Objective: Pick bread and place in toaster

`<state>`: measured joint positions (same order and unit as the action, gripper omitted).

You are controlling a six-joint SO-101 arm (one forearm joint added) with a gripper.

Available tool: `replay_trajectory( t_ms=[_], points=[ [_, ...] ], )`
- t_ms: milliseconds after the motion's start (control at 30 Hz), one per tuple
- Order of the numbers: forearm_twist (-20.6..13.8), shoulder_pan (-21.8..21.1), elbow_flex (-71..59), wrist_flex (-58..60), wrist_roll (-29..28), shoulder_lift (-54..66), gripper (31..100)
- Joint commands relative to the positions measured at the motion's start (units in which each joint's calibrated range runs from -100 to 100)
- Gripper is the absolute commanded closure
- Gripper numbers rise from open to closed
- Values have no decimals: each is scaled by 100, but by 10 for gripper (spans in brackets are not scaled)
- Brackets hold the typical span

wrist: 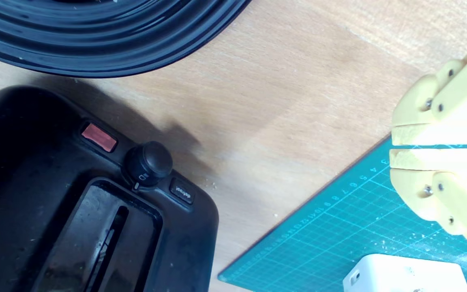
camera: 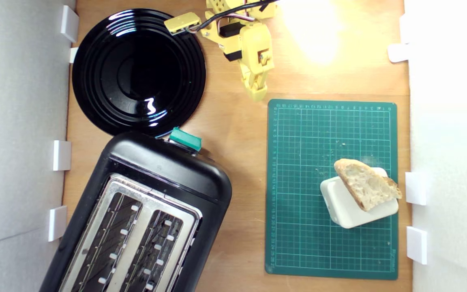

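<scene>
While bread (camera: 366, 184) rests atop white block (camera: 351, 205) on green cutting mat (camera: 298, 202), well apart from toaster (camera: 144, 219), noted yellow gripper (camera: 257, 94) empty, jaws nearly closed, above bare wood beside black plate (camera: 95, 101).

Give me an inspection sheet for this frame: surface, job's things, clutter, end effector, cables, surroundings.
Surface: wooden tabletop, with a green cutting mat on the exterior view's right; crumbs on the mat.
Job's things: bread lies on a white block on the mat; toaster stands apart, both slots empty.
Clutter: black plate beside the toaster, empty.
End effector: yellow end effector shut, holding nothing, above bare wood near the mat's corner.
Cables: wire bundle runs along the arm.
Surroundings: white walls with white brackets at the table edges.
</scene>
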<state>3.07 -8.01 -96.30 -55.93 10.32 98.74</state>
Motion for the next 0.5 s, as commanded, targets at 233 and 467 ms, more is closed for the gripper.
replay_trajectory(
  t_ms=[233, 467],
  points=[
    [2, -69, -197, 150, 32, 51, 861],
    [-16, -69, -197, 150, 32, 43, 861]
  ],
)
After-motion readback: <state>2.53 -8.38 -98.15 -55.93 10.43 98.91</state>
